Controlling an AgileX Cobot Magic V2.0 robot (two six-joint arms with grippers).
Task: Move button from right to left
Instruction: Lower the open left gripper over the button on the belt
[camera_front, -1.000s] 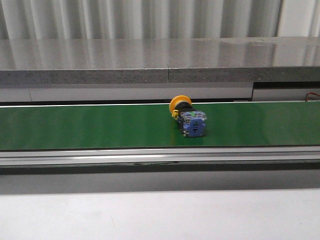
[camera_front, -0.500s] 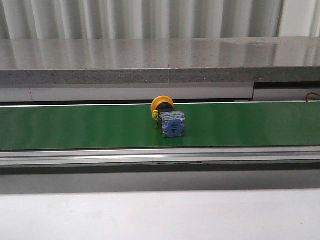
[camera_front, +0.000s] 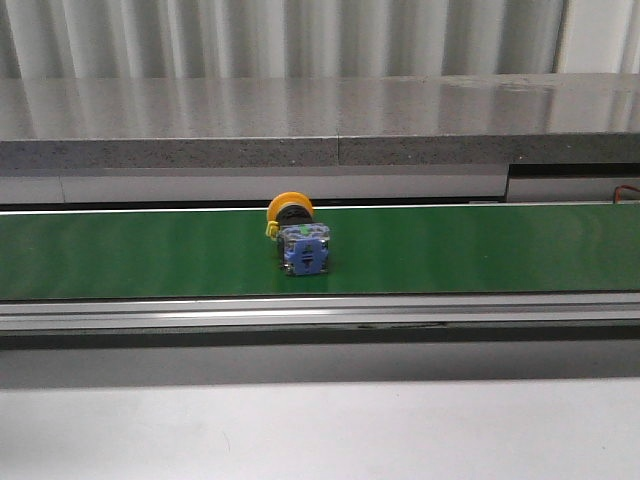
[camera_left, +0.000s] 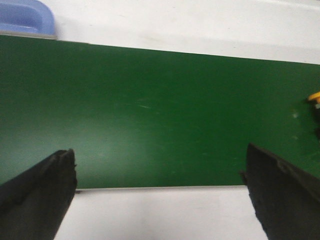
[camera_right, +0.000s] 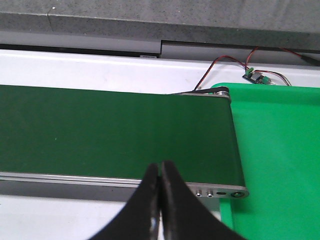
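The button (camera_front: 299, 240) lies on its side on the green conveyor belt (camera_front: 150, 250), a little left of the belt's middle in the front view, orange-yellow cap toward the back and blue-grey block facing me. Its orange cap edge (camera_left: 314, 96) just shows at the border of the left wrist view. My left gripper (camera_left: 160, 172) hangs open above the belt's near edge, nothing between its fingers. My right gripper (camera_right: 160, 172) is shut and empty over the belt's near rail by the belt's right end. Neither gripper shows in the front view.
A grey stone ledge (camera_front: 320, 125) runs behind the belt. A metal rail (camera_front: 320, 315) borders its front. A green tray (camera_right: 280, 165) sits past the belt's right end, with a small wired circuit board (camera_right: 255, 76) behind it. A light blue container corner (camera_left: 25, 17) sits beyond the belt.
The button has travelled leftward along the belt, from right of centre to left of centre, keeping the same pose. No gripper appears in the front view.
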